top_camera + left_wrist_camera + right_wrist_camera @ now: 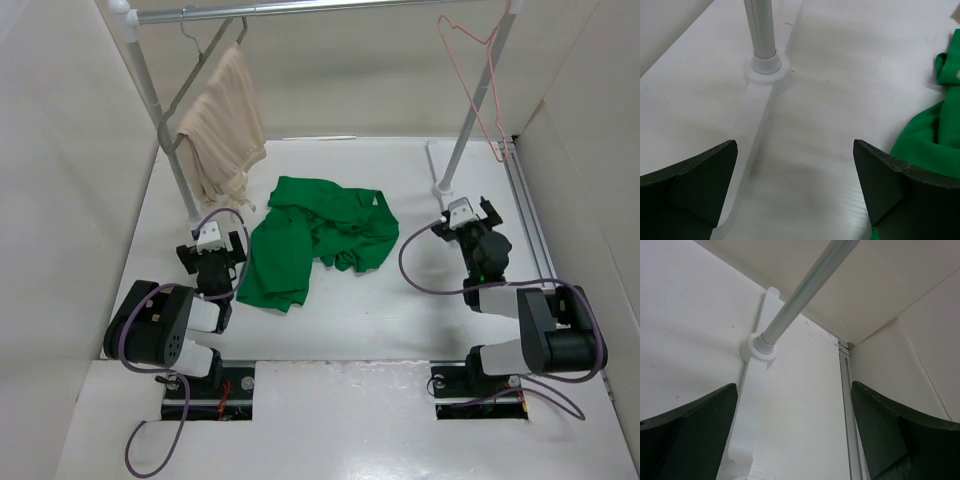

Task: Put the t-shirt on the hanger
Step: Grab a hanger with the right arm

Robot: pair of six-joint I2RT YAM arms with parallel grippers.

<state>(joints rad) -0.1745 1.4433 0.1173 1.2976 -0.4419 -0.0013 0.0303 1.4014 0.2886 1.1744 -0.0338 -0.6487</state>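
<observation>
Both hands are sitting low over the surface [350, 320] right now and neither one is gripping anything. The left hand [212, 250] is standing wide open, fingers spread far apart, with only bare white surface showing between them in its wrist view. The right hand [470, 222] is doing the same thing: fully spread, nothing between the fingers.

The t-shirt [320, 235] is lying crumpled in a heap between the two hands, much closer to the left one. Its near corner is sitting just to the right of the left hand. In the left wrist view, green cloth is showing right beside the right finger [900, 195]; can't tell if it's actually touching.

The hanger [469, 90] is hanging from the rail [300, 8] up above and beyond the right hand, next to the right pole [805, 290] and well apart from the t-shirt. That pole's foot is sitting straight ahead of the right hand. The left pole [762, 30] is standing ahead of the left hand, a little to its left. A beige garment [222, 130] is hanging off the rail above and beyond the left hand.
</observation>
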